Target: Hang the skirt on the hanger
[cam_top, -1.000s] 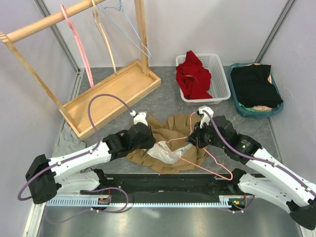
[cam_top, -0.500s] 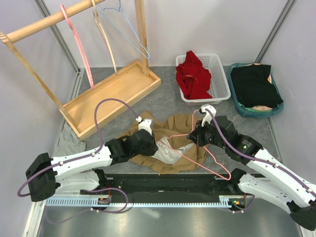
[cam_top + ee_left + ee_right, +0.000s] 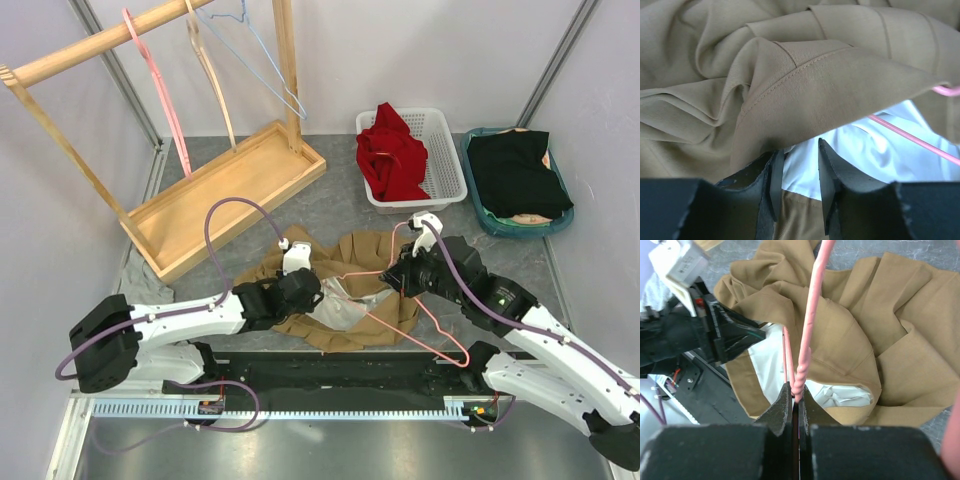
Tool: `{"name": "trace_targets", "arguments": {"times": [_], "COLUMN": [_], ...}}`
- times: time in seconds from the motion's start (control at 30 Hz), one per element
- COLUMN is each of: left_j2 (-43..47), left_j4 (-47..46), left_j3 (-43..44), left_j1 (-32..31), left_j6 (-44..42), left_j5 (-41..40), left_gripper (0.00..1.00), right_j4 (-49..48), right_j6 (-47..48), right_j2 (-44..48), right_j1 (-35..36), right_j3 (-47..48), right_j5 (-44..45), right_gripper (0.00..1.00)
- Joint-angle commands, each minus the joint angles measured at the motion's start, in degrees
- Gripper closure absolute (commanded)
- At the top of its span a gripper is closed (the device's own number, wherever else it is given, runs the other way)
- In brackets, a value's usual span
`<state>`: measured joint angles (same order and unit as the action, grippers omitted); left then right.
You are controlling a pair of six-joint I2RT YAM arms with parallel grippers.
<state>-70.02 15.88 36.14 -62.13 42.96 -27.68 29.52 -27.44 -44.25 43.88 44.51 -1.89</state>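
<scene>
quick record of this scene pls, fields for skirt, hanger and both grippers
skirt: tan, crumpled on the table, white lining showing
hanger: pink wire, crosses the lining
left gripper: open, at the waistband edge
right gripper: shut on the hanger's twisted neck
task state: skirt not yet hung on hanger

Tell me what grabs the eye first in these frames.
The crumpled tan skirt at the centre of the table, white lining showing at its opening. The right gripper is shut on a pink hanger lying across that opening; the left gripper is open at the waistband edge. Back right, a red garment fills a white basket.
</scene>
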Motion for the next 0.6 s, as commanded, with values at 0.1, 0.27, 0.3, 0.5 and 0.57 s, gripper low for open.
{"name": "trace_targets", "arguments": {"times": [0.1,0.27,0.3,0.5,0.57], "left_j2": [-1.8,-2.6,-3.0,-4.9,-5.7], "left_j4": [-5.0,-7.1,-7.2,-7.4,-7.4], "left_j3": [0.4,-0.1,-0.1,-0.3,-0.3], "left_j1": [-0.4,-0.4,-0.4,-0.4,-0.4], "left_j6": [0.4,-0.6,-0.9,-0.5,-0.3], "left_j5": [-6.4,-6.1,-5.6,-5.4,-5.5], "left_gripper": [0.59,0.62,0.63,0.69,0.71], "right_j4": [-1.7,-1.4,-1.3,-0.3,0.0], "right_j6": [-2.4,-2.9,-3.0,-3.4,-3.5], "right_j2": [2.5,3.5,3.6,4.9,5.1], "right_j1": [0.0,0.0,0.0,0.1,0.0], "right_j3": [-0.6,-2.2,-2.4,-3.6,-3.7], "right_j5": [-1.1,-2.0,-2.1,-2.4,-2.5], "right_gripper": [1.0,1.0,1.0,1.0,1.0]}}
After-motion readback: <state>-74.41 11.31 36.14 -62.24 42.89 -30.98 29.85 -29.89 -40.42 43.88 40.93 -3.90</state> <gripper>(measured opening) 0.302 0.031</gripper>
